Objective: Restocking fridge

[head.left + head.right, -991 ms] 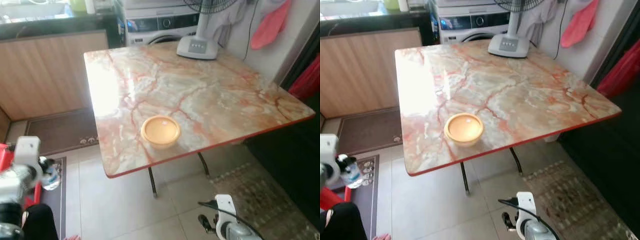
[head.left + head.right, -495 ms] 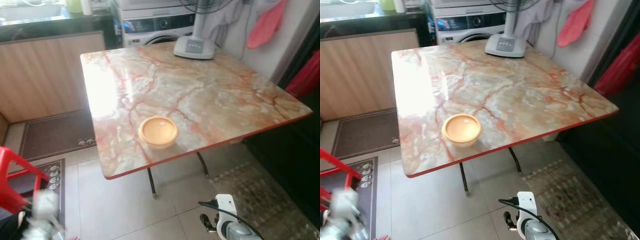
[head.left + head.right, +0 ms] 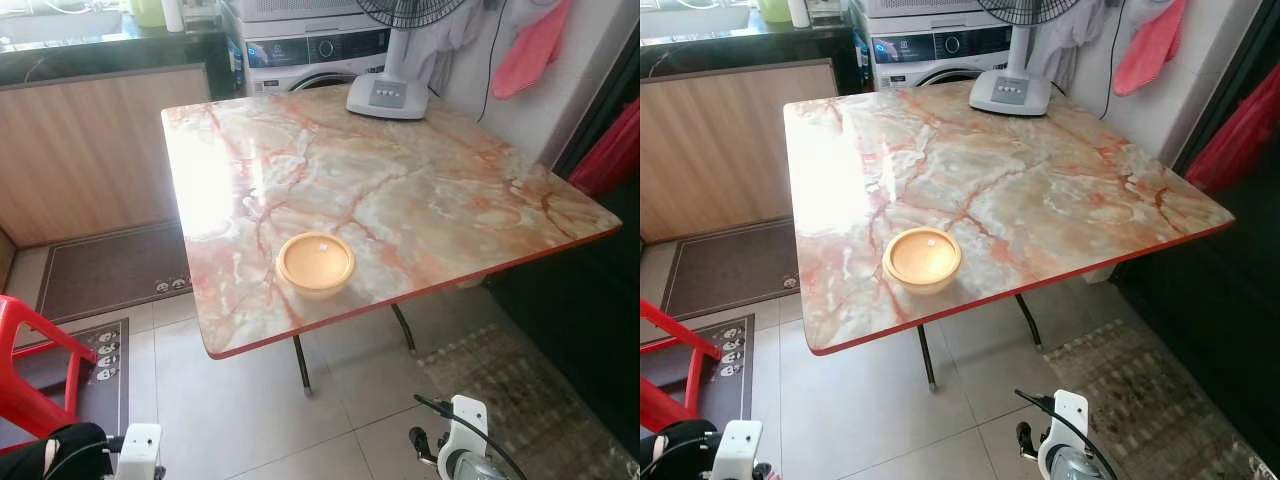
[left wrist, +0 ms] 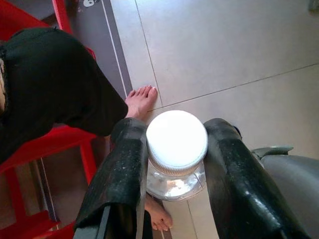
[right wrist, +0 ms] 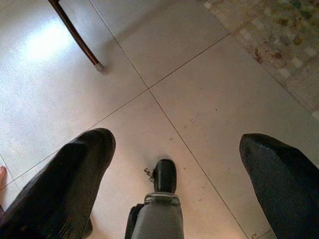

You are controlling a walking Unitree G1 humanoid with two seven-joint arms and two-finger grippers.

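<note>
Lowered from beside the red chair a second ago, the left arm now hangs down near the floor, and the left gripper has its two black fingers closed against a small clear bottle with a white screw cap. The bottle sits squarely between the fingers, cap end towards the wrist, its long axis running along them and down towards the tiled floor. A person's bare foot and dark trouser leg lie just beyond the fingertips.

The right gripper hangs idle over the tiles, its fingers spread wide with nothing between them.

On the marble worktop a yellow bowl stands near the front edge, well apart from both sets of fingers, and a fan base sits at the far edge. No fridge can be made out, so the bottle's destination likely lies elsewhere, and the left arm would carry it.
</note>
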